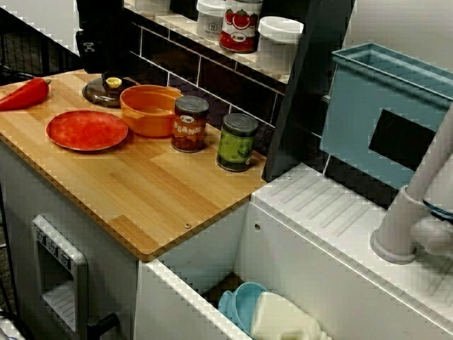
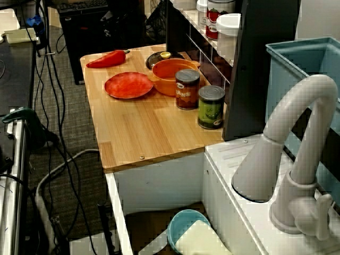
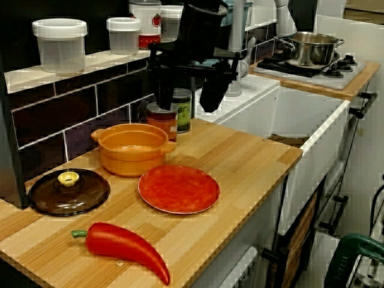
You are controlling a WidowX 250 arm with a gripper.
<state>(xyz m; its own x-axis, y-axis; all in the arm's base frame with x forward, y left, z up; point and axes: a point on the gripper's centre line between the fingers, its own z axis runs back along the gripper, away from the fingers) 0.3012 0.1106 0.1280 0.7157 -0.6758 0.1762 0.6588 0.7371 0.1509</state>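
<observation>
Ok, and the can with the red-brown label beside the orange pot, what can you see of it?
The red-brown can is a small metal tin with a dark ringed top, unopened, and a label with pale lettering. It stands upright at the back of the wooden counter, between the orange pot and the green can. It sits close against the pot's side, but whether they touch cannot be told. A gap separates it from the green can. Nothing rests on it.

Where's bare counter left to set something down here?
The widest bare patch of the wooden counter lies between the round red plate, the brown tin can, the green tin can and the white sink. Crowded: the back row by the tiled wall, dark glass lid, round orange pot, both cans.
</observation>
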